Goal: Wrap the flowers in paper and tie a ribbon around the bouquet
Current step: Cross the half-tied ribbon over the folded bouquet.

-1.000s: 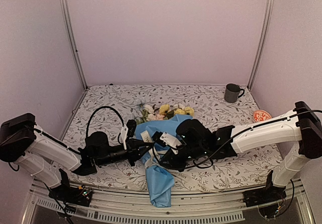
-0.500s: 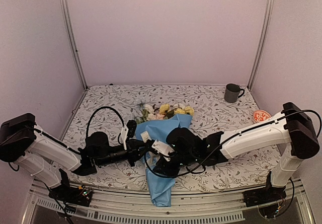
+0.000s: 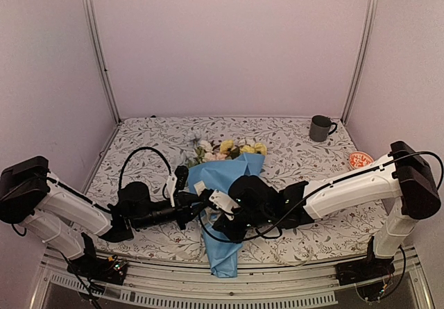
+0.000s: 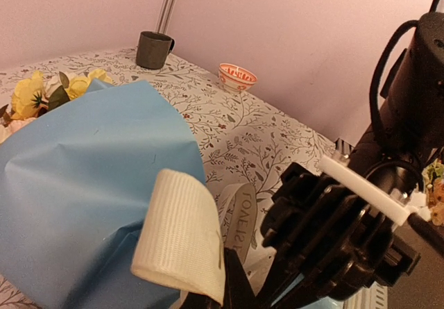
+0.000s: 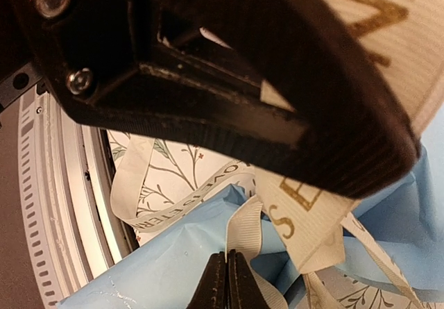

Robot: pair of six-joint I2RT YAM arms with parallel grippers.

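Note:
The bouquet (image 3: pixel 223 215) lies on the tablecloth, a light blue paper (image 4: pixel 83 184) cone with its narrow end over the front edge. The flowers (image 3: pixel 225 149), white, yellow and pink, poke from its far end. My left gripper (image 3: pixel 198 199) is shut on a cream ribbon (image 4: pixel 182 232) that curls up as a loop above its fingertips. My right gripper (image 3: pixel 216 202) sits right beside the left one over the cone's middle. In the right wrist view the right gripper (image 5: pixel 227 257) is shut on a thin strand of ribbon (image 5: pixel 244 229) over the blue paper (image 5: pixel 166 271). More ribbon with gold lettering (image 5: pixel 316 215) hangs from the left gripper's black body above.
A dark mug (image 3: pixel 320 128) stands at the back right and a small red-patterned bowl (image 3: pixel 361 160) at the right edge. A black cable (image 3: pixel 142 157) loops above the left arm. Loose ribbon (image 5: pixel 132 184) trails near the slotted metal front rail (image 3: pixel 229 288).
The right gripper moved left toward the left gripper, opened briefly, then shut on a ribbon strand. The bouquet shifted slightly. The left arm stayed put.

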